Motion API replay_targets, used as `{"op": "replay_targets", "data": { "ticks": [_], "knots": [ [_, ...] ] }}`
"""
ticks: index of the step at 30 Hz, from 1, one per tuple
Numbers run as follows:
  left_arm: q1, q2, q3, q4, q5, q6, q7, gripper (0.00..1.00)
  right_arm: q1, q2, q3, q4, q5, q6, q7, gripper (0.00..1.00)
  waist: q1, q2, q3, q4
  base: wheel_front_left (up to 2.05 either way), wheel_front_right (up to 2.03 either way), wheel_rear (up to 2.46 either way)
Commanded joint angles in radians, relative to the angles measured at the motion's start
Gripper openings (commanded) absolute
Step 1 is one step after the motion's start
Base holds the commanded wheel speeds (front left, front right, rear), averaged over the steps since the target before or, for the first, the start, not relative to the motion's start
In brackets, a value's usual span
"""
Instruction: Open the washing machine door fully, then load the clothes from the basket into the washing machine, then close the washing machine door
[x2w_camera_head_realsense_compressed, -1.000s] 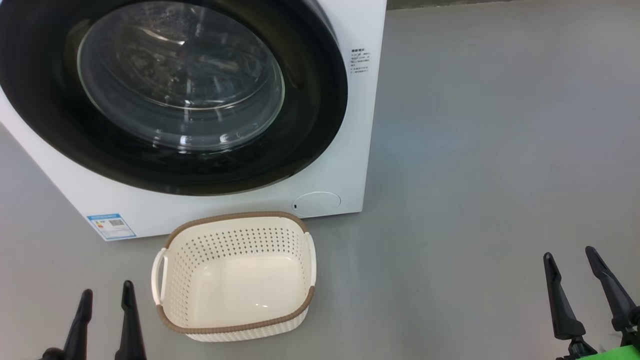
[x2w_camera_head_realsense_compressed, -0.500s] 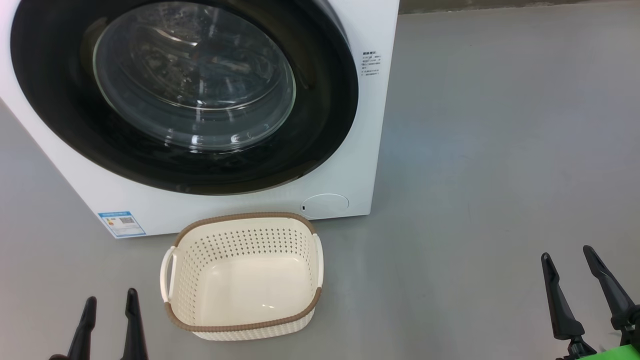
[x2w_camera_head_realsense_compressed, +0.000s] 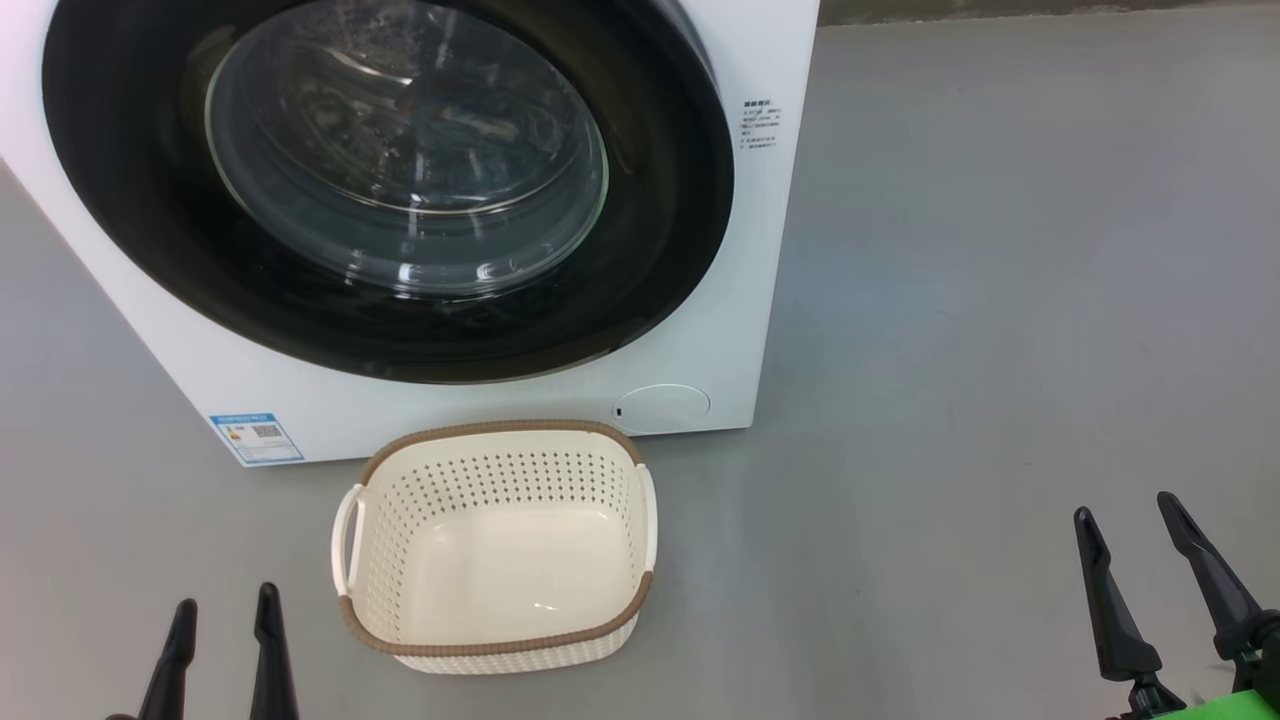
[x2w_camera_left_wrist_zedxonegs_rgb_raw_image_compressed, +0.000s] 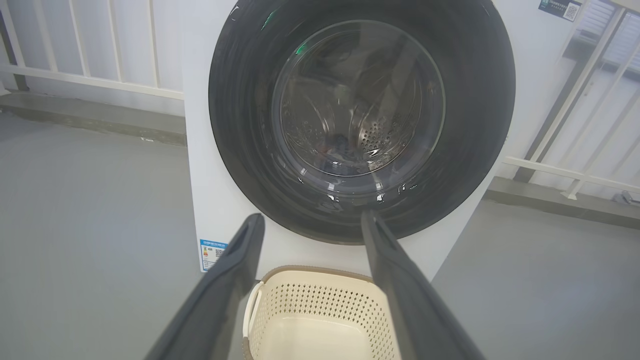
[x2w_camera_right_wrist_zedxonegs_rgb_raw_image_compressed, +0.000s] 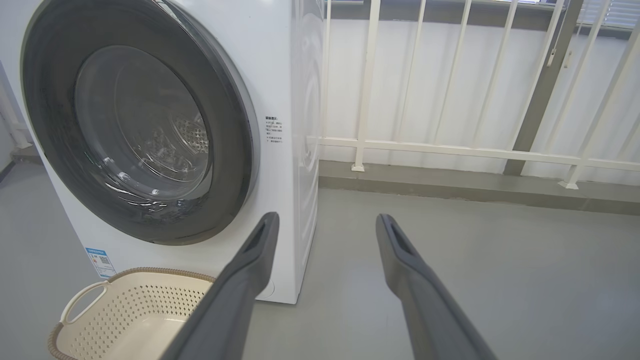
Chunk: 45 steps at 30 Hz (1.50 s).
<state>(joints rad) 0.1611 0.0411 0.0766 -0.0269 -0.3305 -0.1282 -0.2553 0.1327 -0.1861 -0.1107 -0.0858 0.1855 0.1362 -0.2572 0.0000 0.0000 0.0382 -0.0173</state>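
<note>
The white washing machine (x2w_camera_head_realsense_compressed: 700, 340) stands ahead with its door (x2w_camera_head_realsense_compressed: 150, 250) shut flat against the front, black rim around a clear glass bowl. On the floor before it sits the cream basket (x2w_camera_head_realsense_compressed: 500, 428), with nothing inside. Through the glass a dim bluish patch (x2w_camera_left_wrist_zedxonegs_rgb_raw_image_compressed: 340, 147) lies low in the drum; I cannot tell whether it is the clothes. My left gripper (x2w_camera_head_realsense_compressed: 225, 600) is open left of the basket, near its handle and holding nothing. My right gripper (x2w_camera_head_realsense_compressed: 1125, 507) is open over bare floor far to the right. The left gripper (x2w_camera_left_wrist_zedxonegs_rgb_raw_image_compressed: 311, 216) faces the door; the right gripper (x2w_camera_right_wrist_zedxonegs_rgb_raw_image_compressed: 327, 216) faces the machine's right corner.
Grey floor (x2w_camera_head_realsense_compressed: 1000, 300) stretches wide to the right of the machine. A white railing (x2w_camera_right_wrist_zedxonegs_rgb_raw_image_compressed: 450, 150) on a low kerb runs behind and to both sides of the washer. A blue label sticker (x2w_camera_head_realsense_compressed: 256, 438) marks the machine's lower left corner.
I have moved a little, so the washer and basket have shifted right in the picture. My left gripper sits slightly lower in the picture. The door, basket and right gripper are unchanged.
</note>
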Motion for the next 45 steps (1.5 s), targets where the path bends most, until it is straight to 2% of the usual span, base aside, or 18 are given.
{"op": "replay_targets", "data": {
  "ticks": [1,3,4,12,15,20,45],
  "knots": [
    [-0.024,0.009,0.032,-0.032,0.001,-0.003,-0.006,1.0,-0.028,-0.018,0.023,-0.023,-0.009,-0.006,-0.005,1.0,0.0,0.0,0.0,0.001,0.0,0.0,0.0],
    [-0.025,0.009,0.032,-0.036,0.002,-0.003,-0.006,1.0,-0.028,-0.017,0.025,-0.023,-0.009,-0.006,-0.005,1.0,0.0,0.0,0.0,0.003,0.0,0.0,0.0],
    [0.0,0.0,0.0,-0.008,0.0,0.0,0.0,0.0,0.0,0.0,0.002,0.0,0.0,0.0,0.0,0.0,0.0,0.0,0.0,0.003,0.0,0.0,0.0],
    [0.0,-0.016,-0.01,0.048,-0.033,0.0,0.008,0.0,0.004,0.03,0.009,0.063,0.037,0.0,0.007,0.0,0.0003,0.0,0.0,0.004,0.0,0.0,0.0],
    [-0.007,-0.013,-0.012,0.055,-0.077,0.001,0.017,0.0,-0.002,0.031,0.012,0.071,0.086,0.0,0.017,0.0,0.0023,0.0,-0.004,0.004,0.0,0.0,0.0],
    [-0.019,-0.009,-0.014,0.065,-0.132,0.001,0.028,0.0,-0.013,0.032,0.015,0.083,0.146,0.0,0.028,0.0,0.0002,0.0,-0.004,0.005,0.0,0.0,0.0],
    [-0.073,0.007,-0.02,0.112,-0.39,-0.001,0.087,0.0,-0.062,0.042,0.028,0.136,0.431,-0.001,0.088,0.0,0.0001,0.0,-0.01,0.008,0.0,0.0,0.0]
  ]
}}
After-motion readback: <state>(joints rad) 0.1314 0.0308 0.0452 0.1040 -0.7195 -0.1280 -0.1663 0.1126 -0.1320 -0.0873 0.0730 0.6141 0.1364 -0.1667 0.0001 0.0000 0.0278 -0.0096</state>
